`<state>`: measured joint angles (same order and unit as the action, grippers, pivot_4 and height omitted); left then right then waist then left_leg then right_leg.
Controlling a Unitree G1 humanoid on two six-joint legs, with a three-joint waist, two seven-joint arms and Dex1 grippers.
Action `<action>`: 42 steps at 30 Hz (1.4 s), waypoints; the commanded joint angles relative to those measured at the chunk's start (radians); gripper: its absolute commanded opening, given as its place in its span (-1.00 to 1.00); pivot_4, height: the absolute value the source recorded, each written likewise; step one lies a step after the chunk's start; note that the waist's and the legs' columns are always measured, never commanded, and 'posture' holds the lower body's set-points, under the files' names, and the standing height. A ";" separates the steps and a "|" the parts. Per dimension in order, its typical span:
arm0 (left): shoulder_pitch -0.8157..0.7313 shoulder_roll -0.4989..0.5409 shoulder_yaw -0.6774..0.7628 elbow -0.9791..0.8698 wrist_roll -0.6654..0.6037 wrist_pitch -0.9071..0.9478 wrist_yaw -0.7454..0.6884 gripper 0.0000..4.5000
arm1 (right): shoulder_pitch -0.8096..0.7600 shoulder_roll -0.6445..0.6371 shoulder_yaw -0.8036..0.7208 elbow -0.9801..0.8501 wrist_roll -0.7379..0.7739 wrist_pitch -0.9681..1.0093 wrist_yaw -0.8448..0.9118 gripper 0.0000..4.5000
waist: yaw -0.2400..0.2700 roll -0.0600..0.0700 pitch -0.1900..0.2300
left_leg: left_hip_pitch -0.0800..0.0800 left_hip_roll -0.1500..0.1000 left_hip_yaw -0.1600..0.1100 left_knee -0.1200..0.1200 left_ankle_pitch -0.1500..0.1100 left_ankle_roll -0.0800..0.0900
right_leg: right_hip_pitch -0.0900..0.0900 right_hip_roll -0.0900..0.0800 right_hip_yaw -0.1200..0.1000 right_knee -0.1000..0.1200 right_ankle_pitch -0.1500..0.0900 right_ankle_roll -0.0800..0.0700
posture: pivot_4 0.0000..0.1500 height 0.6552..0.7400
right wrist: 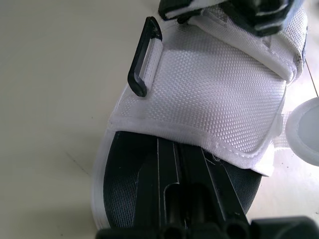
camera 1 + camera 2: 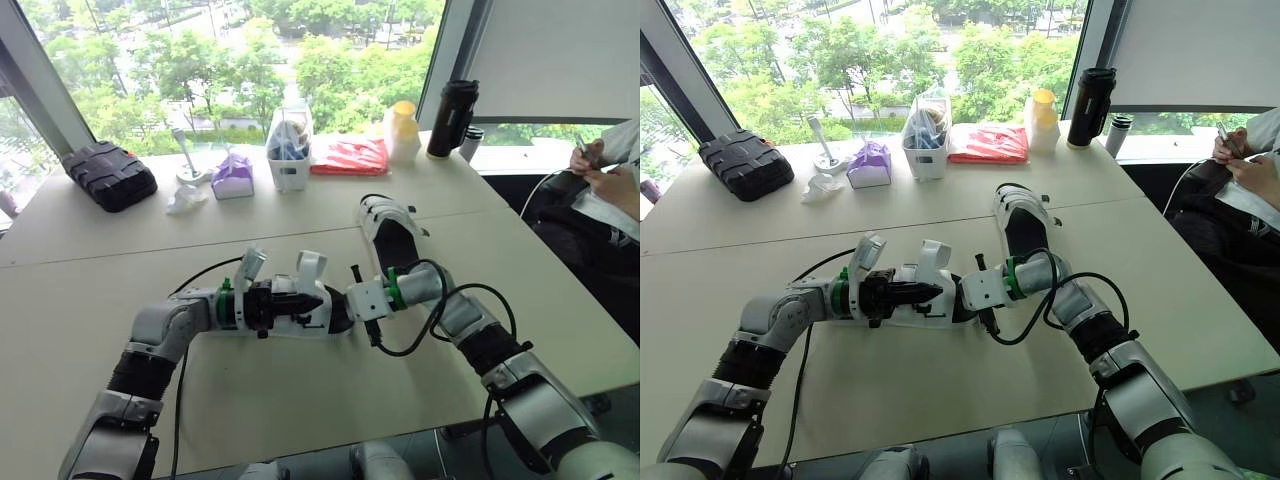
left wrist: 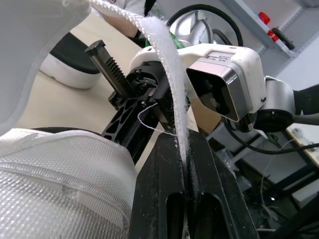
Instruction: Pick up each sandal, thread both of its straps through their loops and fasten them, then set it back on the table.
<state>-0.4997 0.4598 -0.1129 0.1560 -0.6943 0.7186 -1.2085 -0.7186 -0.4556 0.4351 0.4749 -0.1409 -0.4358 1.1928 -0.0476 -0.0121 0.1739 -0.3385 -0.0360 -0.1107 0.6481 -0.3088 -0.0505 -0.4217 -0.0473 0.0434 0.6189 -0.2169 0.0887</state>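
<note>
Sandal (image 2: pixel 312 318), on bench (image 2: pixel 300 400): my left claw (image 3: pixel 183 142) clamped on its white strap (image 3: pixel 169 74); my right claw (image 1: pixel 172 144) together, on insole (image 1: pixel 119 189).

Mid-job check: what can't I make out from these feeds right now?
- Held strap: in the left wrist view, its end is buried between the fingers of the left claw.
- Right claw: in the right wrist view, its tips lie under the wide strap; any grip there cannot be told.
- Near sandal: in the eye views, the left claw covers its middle.
- Far sandal: in the eye views, its fastenings are too small and its near end is behind the right arm.
</note>
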 commanded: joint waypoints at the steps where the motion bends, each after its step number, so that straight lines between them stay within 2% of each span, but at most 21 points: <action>1: 0.011 -0.018 -0.013 -0.018 0.022 -0.031 -0.020 -0.96 | 0.024 0.003 0.043 0.015 -0.041 0.014 0.011 -1.00 | 0.001 0.000 0.000 | 0.000 0.000 0.000 0.000 0.000 0.000 | 0.000 0.000 0.000 0.000 0.000 0.000 | 1.00 1.00; 18: 0.015 -0.141 0.013 0.014 0.094 -0.127 0.029 -0.96 | 0.025 0.003 0.047 0.012 -0.043 0.017 0.011 -1.00 | 0.006 0.000 0.000 | 0.000 0.000 0.000 0.001 0.000 0.000 | 0.001 -0.001 0.000 0.000 0.000 0.000 | 1.00 1.00; 29: 0.066 -0.108 -0.080 0.005 0.230 -0.287 -0.056 -0.96 | 0.021 0.004 0.046 0.015 -0.046 0.016 0.006 -1.00 | 0.005 0.000 -0.001 | 0.001 -0.001 0.000 0.001 0.000 0.000 | 0.002 -0.001 0.000 0.000 0.000 0.000 | 1.00 1.00; 41: 0.096 -0.121 -0.083 0.019 0.275 -0.382 -0.061 -0.96 | 0.013 0.010 0.046 0.025 -0.049 0.013 0.000 -1.00 | 0.005 0.000 -0.002 | 0.001 -0.001 0.000 0.001 0.000 0.000 | 0.003 -0.001 0.000 0.000 0.000 0.000 | 1.00 1.00; 42: 0.095 -0.121 -0.078 0.021 0.271 -0.375 -0.059 -0.86 | 0.011 0.011 0.046 0.027 -0.050 0.012 -0.001 -1.00 | 0.005 0.000 -0.002 | 0.001 0.000 0.000 0.001 0.000 0.000 | 0.003 -0.001 0.000 0.000 0.000 0.000 | 1.00 1.00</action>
<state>-0.4255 0.3499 -0.1341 0.1627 -0.4473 0.3330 -1.2613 -0.7184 -0.4594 0.4360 0.4773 -0.1460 -0.4302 1.1895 -0.0428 -0.0124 0.1720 -0.3374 -0.0365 -0.1111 0.6489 -0.3089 -0.0503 -0.4189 -0.0482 0.0431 0.6184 -0.2169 0.0887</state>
